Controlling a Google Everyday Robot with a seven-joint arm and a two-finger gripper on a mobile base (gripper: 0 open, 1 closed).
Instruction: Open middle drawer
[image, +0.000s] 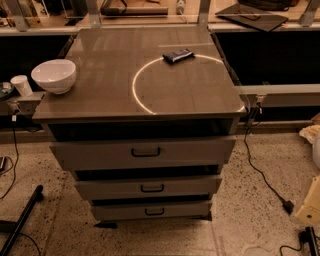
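The grey cabinet (140, 107) has three stacked drawers. The middle drawer (110, 189) has a low, wide front with a small dark loop handle (152, 188) at its centre, and a dark gap shows above it. The taller top drawer (90, 154) with the bigger handle is above, and the lowest drawer (120, 212) is below. My gripper (309, 207) is a pale shape at the lower right edge, partly cut off. It is far to the right of the drawers and touches nothing.
A white bowl (53, 75) sits at the cabinet top's left edge, with a small white cup (21, 85) beside it. A dark flat packet (178, 55) lies on the top at the back. A black cable (260, 170) runs over the floor on the right, and a black leg (22, 220) is at lower left.
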